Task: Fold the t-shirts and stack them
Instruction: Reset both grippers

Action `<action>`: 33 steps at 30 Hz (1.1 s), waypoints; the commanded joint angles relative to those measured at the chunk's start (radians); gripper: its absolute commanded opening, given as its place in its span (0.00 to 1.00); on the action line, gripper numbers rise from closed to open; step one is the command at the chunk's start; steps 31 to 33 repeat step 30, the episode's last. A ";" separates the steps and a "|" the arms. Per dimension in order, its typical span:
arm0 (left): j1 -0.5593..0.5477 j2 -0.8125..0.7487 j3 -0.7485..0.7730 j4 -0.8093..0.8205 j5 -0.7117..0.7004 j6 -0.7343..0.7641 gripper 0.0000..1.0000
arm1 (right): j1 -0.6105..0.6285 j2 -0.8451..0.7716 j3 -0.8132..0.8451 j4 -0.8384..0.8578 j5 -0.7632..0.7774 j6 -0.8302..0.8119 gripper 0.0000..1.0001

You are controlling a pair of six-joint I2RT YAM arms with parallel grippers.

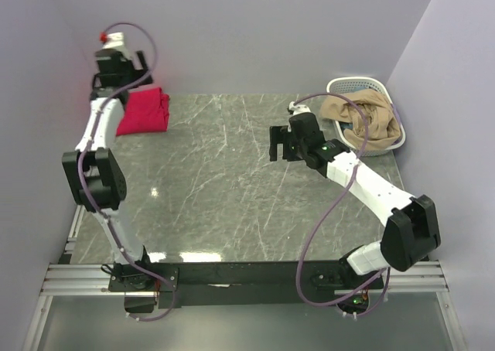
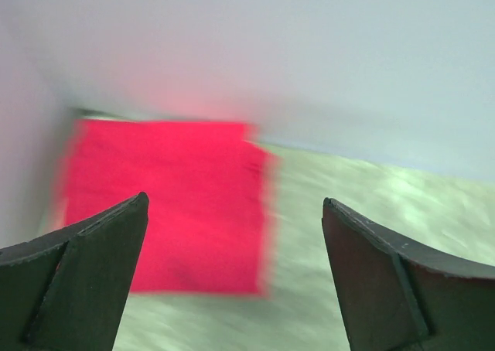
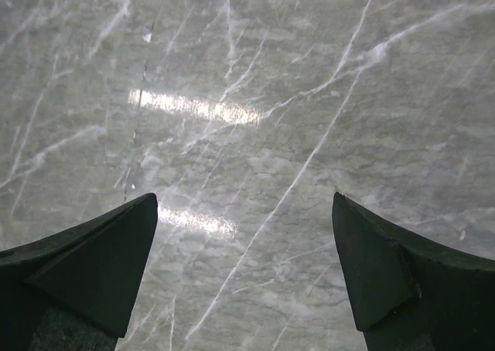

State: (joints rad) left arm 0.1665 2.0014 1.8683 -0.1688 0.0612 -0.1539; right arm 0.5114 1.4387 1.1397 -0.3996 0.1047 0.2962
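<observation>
A crimson-red t-shirt (image 1: 145, 111) lies folded into a neat rectangle at the table's back left corner, close to the wall. In the left wrist view the red t-shirt (image 2: 166, 204) is blurred and sits below and ahead of my fingers. My left gripper (image 1: 124, 79) (image 2: 234, 200) hangs above it, open and empty, clear of the cloth. A tan t-shirt (image 1: 363, 119) is crumpled in the basket at the back right. My right gripper (image 1: 277, 144) (image 3: 244, 196) hovers over bare marble right of the table's middle, open, with nothing between its fingers.
The white lattice basket (image 1: 352, 84) stands at the back right corner by the right wall. Walls close in on the left, back and right. The grey marble tabletop (image 1: 224, 189) spreads between both arms. A metal rail (image 1: 85, 277) runs along the near edge.
</observation>
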 commanded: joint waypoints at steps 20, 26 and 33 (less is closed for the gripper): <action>-0.570 -0.768 -0.837 0.003 -0.058 -0.294 0.99 | -0.005 -0.254 -0.150 0.033 0.210 0.089 1.00; -0.640 -0.806 -0.870 -0.051 -0.224 -0.282 0.99 | -0.004 -0.276 -0.162 0.028 0.230 0.083 1.00; -0.668 -0.849 -0.883 -0.047 -0.253 -0.265 0.99 | -0.004 -0.281 -0.170 0.025 0.242 0.080 1.00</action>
